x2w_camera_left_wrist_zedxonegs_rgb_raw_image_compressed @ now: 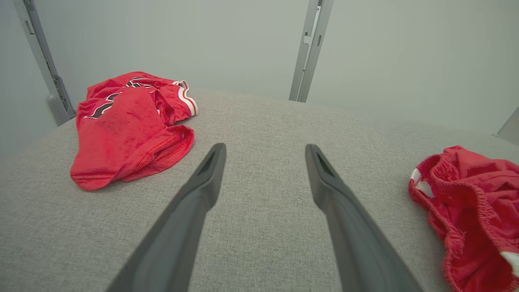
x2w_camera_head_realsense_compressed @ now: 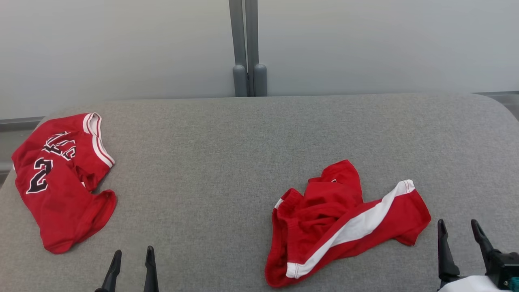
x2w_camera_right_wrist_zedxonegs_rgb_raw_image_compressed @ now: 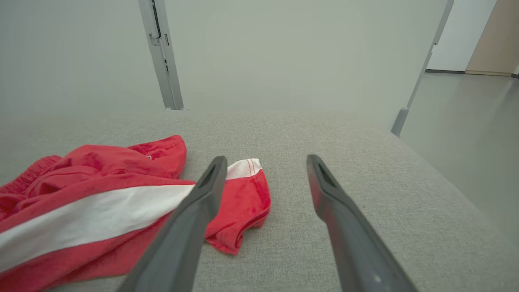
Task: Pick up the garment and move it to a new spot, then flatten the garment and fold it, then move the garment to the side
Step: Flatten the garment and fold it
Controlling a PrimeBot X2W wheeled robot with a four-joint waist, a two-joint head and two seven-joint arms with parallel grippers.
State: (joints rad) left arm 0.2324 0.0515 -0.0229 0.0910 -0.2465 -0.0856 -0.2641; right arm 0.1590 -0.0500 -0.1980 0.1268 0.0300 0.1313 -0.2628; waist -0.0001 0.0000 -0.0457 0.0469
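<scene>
A crumpled garment, red shorts (x2w_camera_head_realsense_compressed: 324, 211) with a white side stripe, lies right of centre on the grey padded table (x2w_camera_head_realsense_compressed: 211, 154). In the left wrist view the shorts (x2w_camera_left_wrist_zedxonegs_rgb_raw_image_compressed: 474, 190) sit at the right edge; in the right wrist view the shorts (x2w_camera_right_wrist_zedxonegs_rgb_raw_image_compressed: 101, 162) spread at the lower left. My right gripper (x2w_camera_head_realsense_compressed: 457, 224) hovers open just right of them, its left finger over the hem corner in the right wrist view (x2w_camera_right_wrist_zedxonegs_rgb_raw_image_compressed: 265, 159). Near the front edge, left of the shorts, my left gripper (x2w_camera_head_realsense_compressed: 134, 251) stands open and empty, over bare table (x2w_camera_left_wrist_zedxonegs_rgb_raw_image_compressed: 263, 148).
A second garment, a red jersey (x2w_camera_head_realsense_compressed: 61, 182) with black lettering, lies loosely folded at the table's far left (x2w_camera_left_wrist_zedxonegs_rgb_raw_image_compressed: 125, 125). A grey post (x2w_camera_head_realsense_compressed: 247, 48) rises behind the table's back edge. The table's right edge drops to the floor (x2w_camera_right_wrist_zedxonegs_rgb_raw_image_compressed: 466, 134).
</scene>
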